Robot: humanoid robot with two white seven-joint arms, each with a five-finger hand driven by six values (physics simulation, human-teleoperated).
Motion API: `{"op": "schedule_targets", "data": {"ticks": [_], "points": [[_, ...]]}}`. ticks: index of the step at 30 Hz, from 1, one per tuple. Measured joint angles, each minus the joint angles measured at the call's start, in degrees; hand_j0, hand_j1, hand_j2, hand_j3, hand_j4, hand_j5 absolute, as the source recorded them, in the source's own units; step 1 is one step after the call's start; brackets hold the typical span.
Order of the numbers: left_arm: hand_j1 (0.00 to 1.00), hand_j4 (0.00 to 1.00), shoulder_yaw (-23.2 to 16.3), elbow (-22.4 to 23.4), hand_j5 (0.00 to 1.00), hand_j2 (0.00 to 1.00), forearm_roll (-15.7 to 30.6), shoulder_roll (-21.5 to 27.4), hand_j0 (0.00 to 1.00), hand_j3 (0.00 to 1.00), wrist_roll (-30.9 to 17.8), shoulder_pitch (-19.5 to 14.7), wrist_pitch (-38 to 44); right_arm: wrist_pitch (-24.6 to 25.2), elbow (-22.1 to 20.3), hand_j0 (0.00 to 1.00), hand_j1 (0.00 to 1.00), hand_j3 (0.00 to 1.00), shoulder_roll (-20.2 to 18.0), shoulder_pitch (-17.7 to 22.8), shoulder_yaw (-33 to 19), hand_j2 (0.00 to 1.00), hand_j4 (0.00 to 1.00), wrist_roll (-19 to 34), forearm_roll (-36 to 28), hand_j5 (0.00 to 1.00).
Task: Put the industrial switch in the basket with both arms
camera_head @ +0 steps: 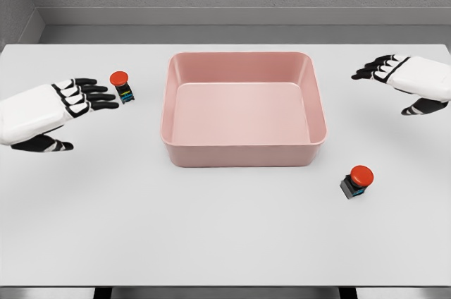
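Note:
A pink rectangular basket (243, 159) sits in the middle of the white table. One industrial switch (122, 86), black with a red button, stands left of the basket. My left hand (86, 103) is open, its fingertips just left of that switch and not touching it. A second switch (356, 181) with a red button rests on the table to the front right of the basket. My right hand (386, 80) hovers open at the far right, well behind that switch. The basket holds nothing.
The white table (225, 242) spans the whole view, with a grey wall and floor behind its far edge. Its front edge runs along the bottom of the picture.

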Motion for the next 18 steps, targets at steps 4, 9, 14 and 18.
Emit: {"op": "schedule_targets", "data": {"ticks": [4,9,14,18], "points": [[1.0,1.0,-0.24,0.1,1.0,1.0,-0.04,0.02,1.0,1.0,-0.03,-0.88,-0.01,0.0,-0.12,1.0,1.0,1.0,-0.05,0.97,-0.11,1.0,1.0,-0.07,-0.01,1.0],[1.0,1.0,-4.62,2.19,1.0,1.0,0.05,0.34,1.0,1.0,-0.84,-11.45,-0.02,-0.01,-3.27,1.0,1.0,1.0,-3.1,4.75,-0.19,1.0,1.0,-0.07,0.02,1.0],[1.0,1.0,-9.02,4.31,1.0,1.0,0.18,-5.95,1.0,1.0,-18.25,-19.69,3.58,0.0,-7.33,1.0,1.0,1.0,-6.93,6.68,-0.22,1.0,1.0,-0.16,0.01,1.0],[1.0,1.0,-13.0,4.75,1.0,1.0,1.46,-9.03,1.0,1.0,-25.73,-25.92,7.88,0.0,-10.4,1.0,1.0,1.0,-9.3,8.96,-0.21,1.0,1.0,-0.2,0.01,1.0]]}}
